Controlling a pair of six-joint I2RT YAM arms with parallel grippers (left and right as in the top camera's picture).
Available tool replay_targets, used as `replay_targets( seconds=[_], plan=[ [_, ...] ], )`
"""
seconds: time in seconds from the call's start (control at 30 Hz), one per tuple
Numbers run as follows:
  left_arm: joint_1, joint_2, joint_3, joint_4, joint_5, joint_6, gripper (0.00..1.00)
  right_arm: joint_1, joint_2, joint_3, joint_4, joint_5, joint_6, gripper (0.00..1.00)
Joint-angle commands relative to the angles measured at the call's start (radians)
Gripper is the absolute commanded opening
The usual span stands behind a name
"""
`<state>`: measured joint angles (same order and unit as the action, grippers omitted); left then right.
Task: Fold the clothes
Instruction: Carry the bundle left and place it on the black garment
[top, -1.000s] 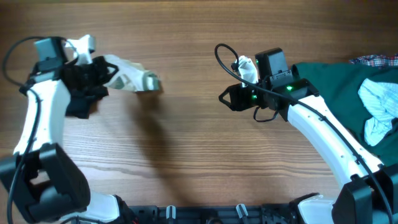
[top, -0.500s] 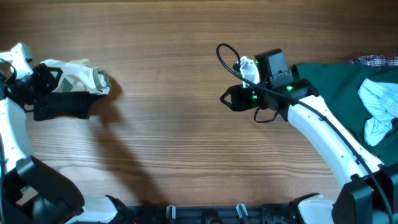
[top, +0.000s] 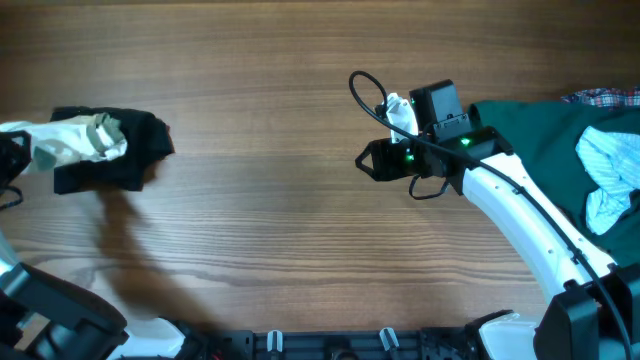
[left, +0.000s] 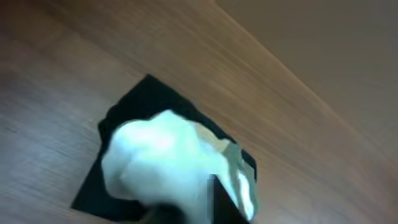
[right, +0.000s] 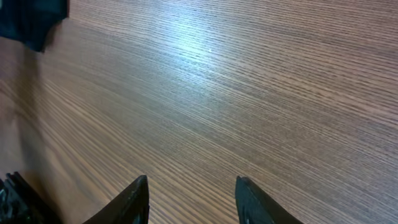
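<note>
The small cream-white garment with tan and olive patches (top: 78, 140) hangs bunched over a folded black garment (top: 125, 158) at the table's far left. In the left wrist view the cream garment (left: 158, 155) fills the middle above the black one (left: 140, 99); the view is blurred. My left gripper (left: 186, 208) shows only as dark fingers at the bottom edge, shut on the cream garment. My right gripper (top: 372, 160) is open and empty over bare wood right of centre; its fingertips (right: 193, 193) are spread apart above the table.
At the right edge lie a dark green garment (top: 540, 135), a pale blue striped one (top: 610, 170) on top of it, and a plaid one (top: 605, 97) behind. The black garment's corner shows in the right wrist view (right: 31, 18).
My left gripper has carried the cream garment leftward to the table's far left, over the black garment. The right arm has barely moved.
</note>
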<state>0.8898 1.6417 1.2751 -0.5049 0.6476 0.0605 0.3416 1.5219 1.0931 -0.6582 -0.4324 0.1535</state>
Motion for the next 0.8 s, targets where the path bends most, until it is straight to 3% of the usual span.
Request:
replay_targets(
  seconds=[0.0, 0.07, 0.13, 0.37, 0.5, 0.57, 0.77],
  plan=[
    [-0.013, -0.023, 0.022, -0.003, 0.017, -0.054, 0.70, 0.003, -0.007, 0.012, -0.002, 0.014, 0.007, 0.45],
    [-0.013, -0.024, 0.022, -0.012, 0.042, -0.121, 0.86, 0.003, -0.007, 0.012, -0.005, 0.014, 0.007, 0.45],
    [-0.012, -0.027, 0.022, -0.030, 0.064, -0.126, 0.90, 0.003, -0.007, 0.012, -0.013, 0.014, 0.006, 0.45],
    [-0.013, -0.039, 0.022, -0.097, 0.034, -0.124, 0.87, 0.003, -0.007, 0.012, -0.014, 0.014, 0.006, 0.45],
    [-0.020, -0.039, 0.022, -0.143, -0.044, -0.125, 0.92, 0.003, -0.007, 0.012, -0.013, 0.014, 0.006, 0.45],
    [-0.019, -0.039, 0.022, -0.186, -0.098, -0.125, 0.99, 0.003, -0.007, 0.012, -0.013, 0.015, 0.004, 0.45],
    [-0.019, -0.039, 0.022, -0.200, -0.137, -0.126, 1.00, 0.003, -0.007, 0.012, -0.013, 0.018, 0.003, 0.45]
  ],
)
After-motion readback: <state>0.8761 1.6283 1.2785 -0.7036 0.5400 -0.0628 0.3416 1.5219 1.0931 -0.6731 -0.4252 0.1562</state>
